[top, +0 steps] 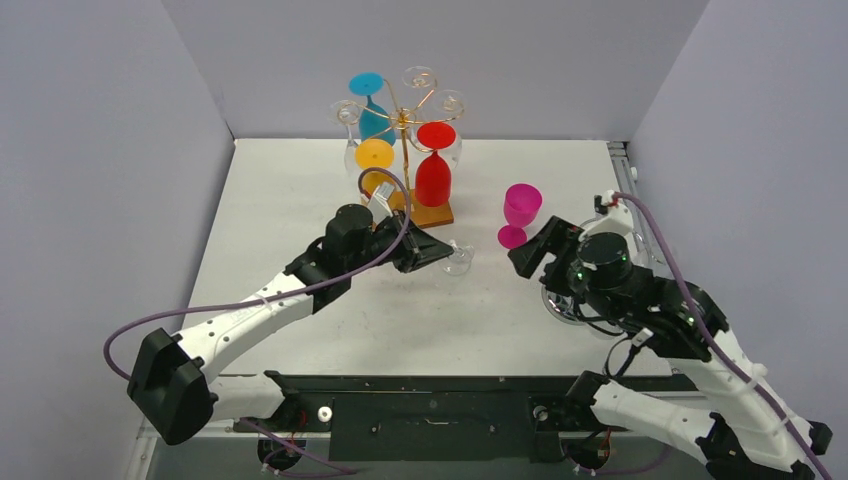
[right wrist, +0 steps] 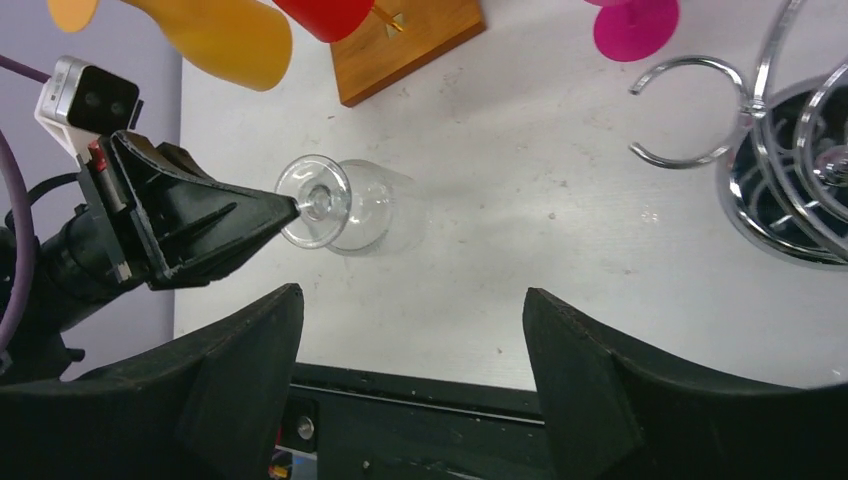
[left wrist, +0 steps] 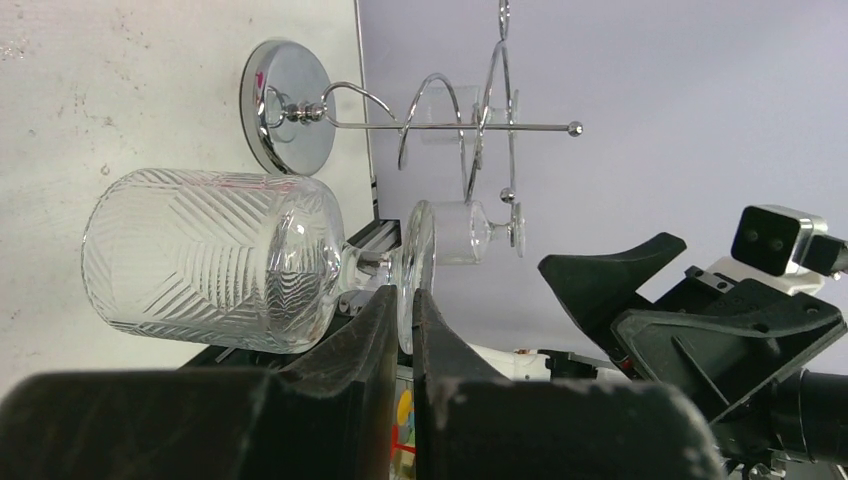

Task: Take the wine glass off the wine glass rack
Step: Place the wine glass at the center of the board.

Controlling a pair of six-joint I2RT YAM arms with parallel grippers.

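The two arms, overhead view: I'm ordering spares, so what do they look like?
The left arm and right arm have white link shells, black joints and black wedge-shaped jaws. A purple cable runs along each, zip-tied. A small white camera sits on the left wrist.

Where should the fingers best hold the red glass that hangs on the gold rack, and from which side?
Probably the bowl of the red glass, from the near side: it hangs foot-up from the rack, with the bowl free below.

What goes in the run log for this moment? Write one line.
left end effector: shut on clear glass foot | clear glass: upside down, off rack | right end effector: open, empty
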